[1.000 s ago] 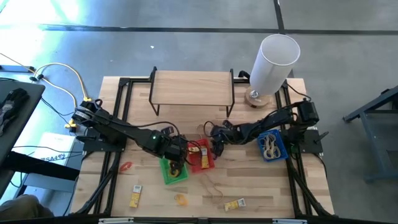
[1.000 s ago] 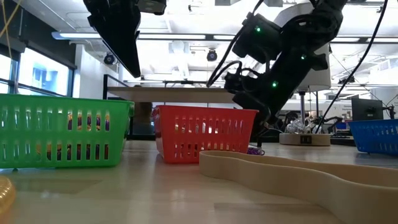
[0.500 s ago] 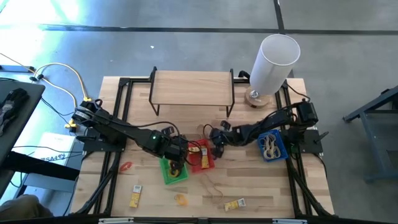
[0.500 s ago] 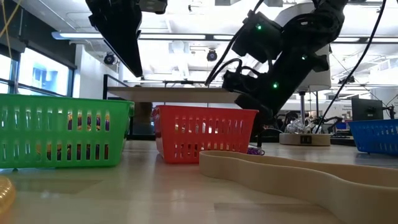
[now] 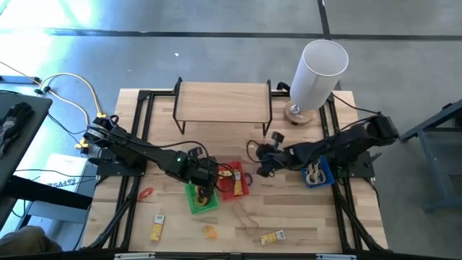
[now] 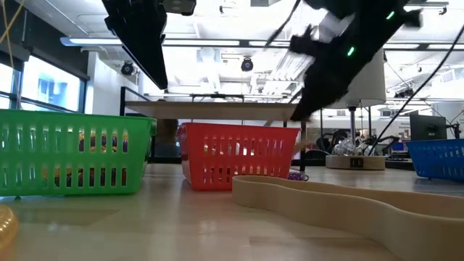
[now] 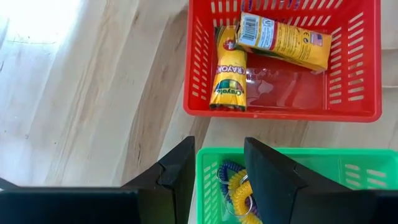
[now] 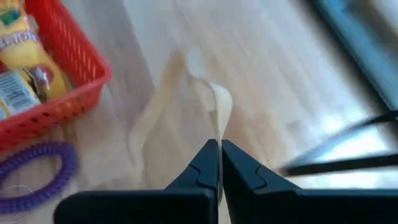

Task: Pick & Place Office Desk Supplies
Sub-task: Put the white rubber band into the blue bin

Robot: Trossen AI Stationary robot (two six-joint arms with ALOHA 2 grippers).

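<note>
Task partly complete: 2 crayon packets (image 7: 273, 40) in red basket (image 7: 202, 109). Right gripper (image 8: 219, 155) clamps rubber band (image 8: 221, 106); left gripper (image 7: 214, 168) parted, empty. Table items remain.

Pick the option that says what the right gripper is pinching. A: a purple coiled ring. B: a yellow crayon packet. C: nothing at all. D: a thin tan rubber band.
D: in the right wrist view, the right gripper has its dark fingers closed on a thin tan rubber band that loops over the wooden table, while the purple coiled ring lies loose beside the red plastic basket.
</note>
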